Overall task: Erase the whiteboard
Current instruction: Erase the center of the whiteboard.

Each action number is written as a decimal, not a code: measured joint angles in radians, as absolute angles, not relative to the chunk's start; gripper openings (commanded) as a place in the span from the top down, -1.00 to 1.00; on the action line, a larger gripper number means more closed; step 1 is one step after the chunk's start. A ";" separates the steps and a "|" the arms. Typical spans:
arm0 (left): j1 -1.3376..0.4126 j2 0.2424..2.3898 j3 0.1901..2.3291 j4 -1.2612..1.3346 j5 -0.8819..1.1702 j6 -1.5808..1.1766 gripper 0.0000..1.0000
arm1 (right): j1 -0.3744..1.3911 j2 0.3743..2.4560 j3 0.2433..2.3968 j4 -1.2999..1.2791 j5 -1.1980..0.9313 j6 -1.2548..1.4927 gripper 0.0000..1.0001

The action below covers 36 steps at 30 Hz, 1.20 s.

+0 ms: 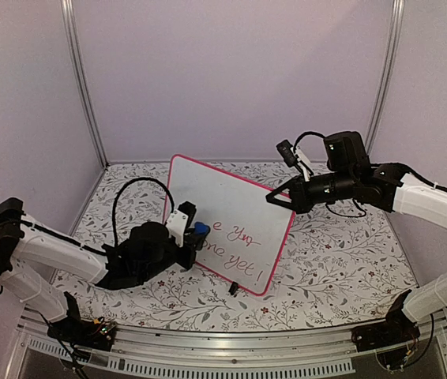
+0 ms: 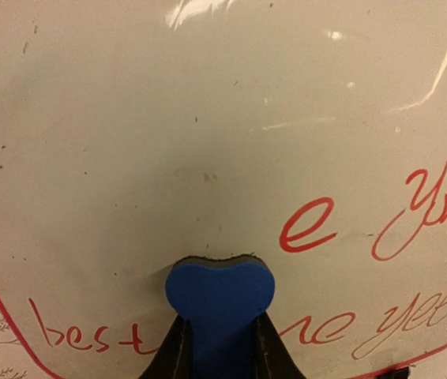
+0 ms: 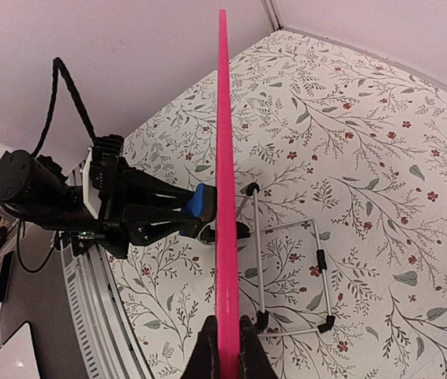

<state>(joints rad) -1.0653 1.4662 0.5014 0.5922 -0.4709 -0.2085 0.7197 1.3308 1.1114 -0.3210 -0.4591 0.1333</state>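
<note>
The whiteboard (image 1: 231,207) stands tilted on the floral table, white with a pink frame, red handwriting on its lower half. In the left wrist view the whiteboard (image 2: 208,118) fills the frame, its upper part bare. My left gripper (image 1: 194,237) is shut on a blue eraser (image 2: 219,296), whose dark pad presses against the board left of the red "e" (image 2: 308,225). My right gripper (image 3: 226,351) is shut on the board's pink frame (image 3: 223,197), seen edge-on, at the right top edge (image 1: 281,197). The eraser (image 3: 199,202) shows touching the board's face.
A wire stand (image 3: 291,276) with black feet props the board from behind. The floral tablecloth (image 1: 334,260) covers the table, walled by pale panels. A metal rail (image 1: 231,351) runs along the near edge, with both arm bases there.
</note>
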 measured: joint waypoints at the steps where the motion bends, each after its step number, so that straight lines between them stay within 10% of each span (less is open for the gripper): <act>1: -1.067 1.466 0.510 0.593 -0.470 -0.205 0.75 | 0.720 1.331 1.111 -0.321 -0.459 0.133 1.00; 36: -1.008 1.482 0.586 0.624 -0.456 -0.228 0.76 | 0.718 1.331 1.111 -0.326 -0.448 0.149 1.00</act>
<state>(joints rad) -1.0077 1.4822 0.5861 0.6239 -0.4557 -0.2276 0.7177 1.3308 1.1114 -0.3256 -0.4480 0.1490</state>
